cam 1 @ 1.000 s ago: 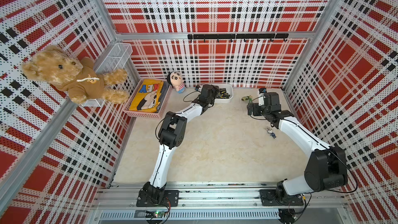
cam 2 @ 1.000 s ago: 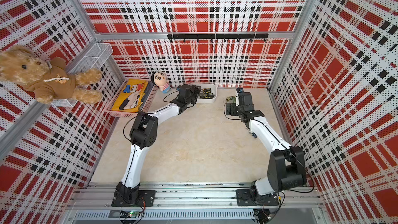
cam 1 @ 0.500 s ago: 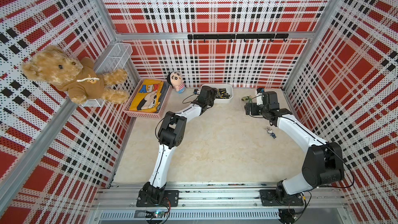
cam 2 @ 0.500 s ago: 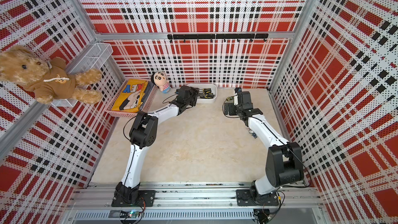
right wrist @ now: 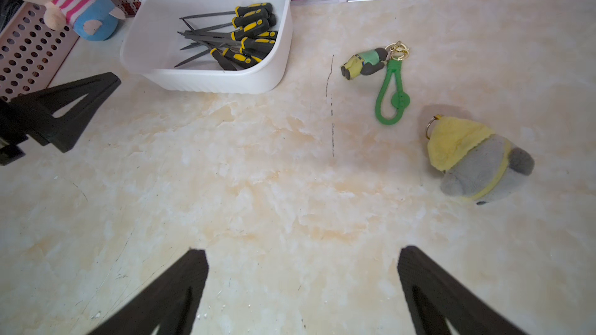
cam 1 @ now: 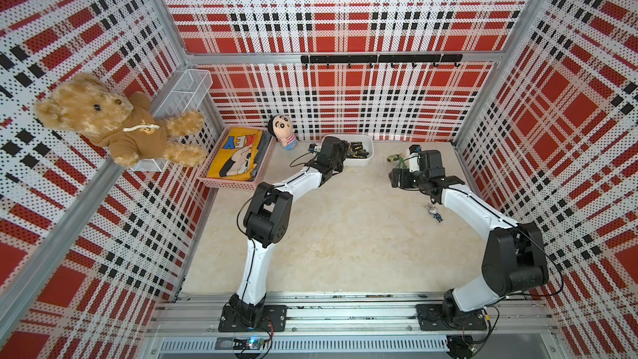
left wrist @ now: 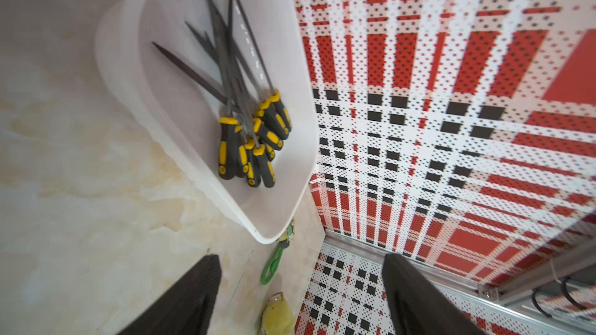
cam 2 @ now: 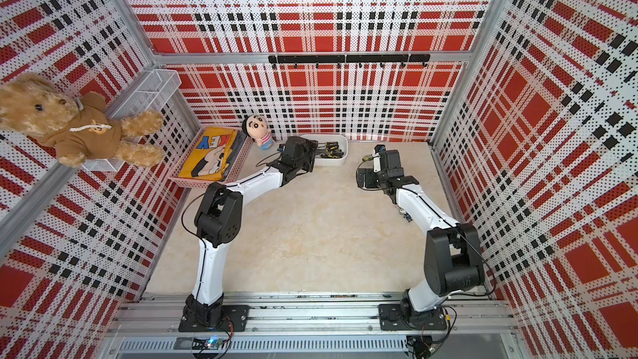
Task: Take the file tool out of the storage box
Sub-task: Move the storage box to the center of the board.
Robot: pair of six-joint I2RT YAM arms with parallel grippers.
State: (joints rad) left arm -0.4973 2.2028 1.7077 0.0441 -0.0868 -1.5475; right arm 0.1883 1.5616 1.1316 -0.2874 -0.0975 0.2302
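Observation:
The storage box (right wrist: 209,82), a shallow white tub, stands against the back wall in both top views (cam 1: 360,162) (cam 2: 333,162). Several file tools (right wrist: 248,37) with black-and-yellow handles lie piled inside it (left wrist: 245,143). My left gripper (left wrist: 300,259) hangs open just off the box's left end, its jaws wide apart and holding nothing; one of its fingers (right wrist: 64,111) shows in the right wrist view. My right gripper (right wrist: 303,251) is open over bare table to the right of the box (cam 1: 396,179), nothing between its fingers.
A minion keychain (right wrist: 367,62) on a green strap and a grey-and-yellow plush (right wrist: 477,162) lie right of the box. A doll (cam 1: 283,131) and a pink basket (cam 1: 238,181) stand to its left. A small figure (cam 1: 434,210) lies beside the right arm.
The left gripper's jaws have spread wider near the box's left end. The right gripper has shifted slightly left, toward the box.

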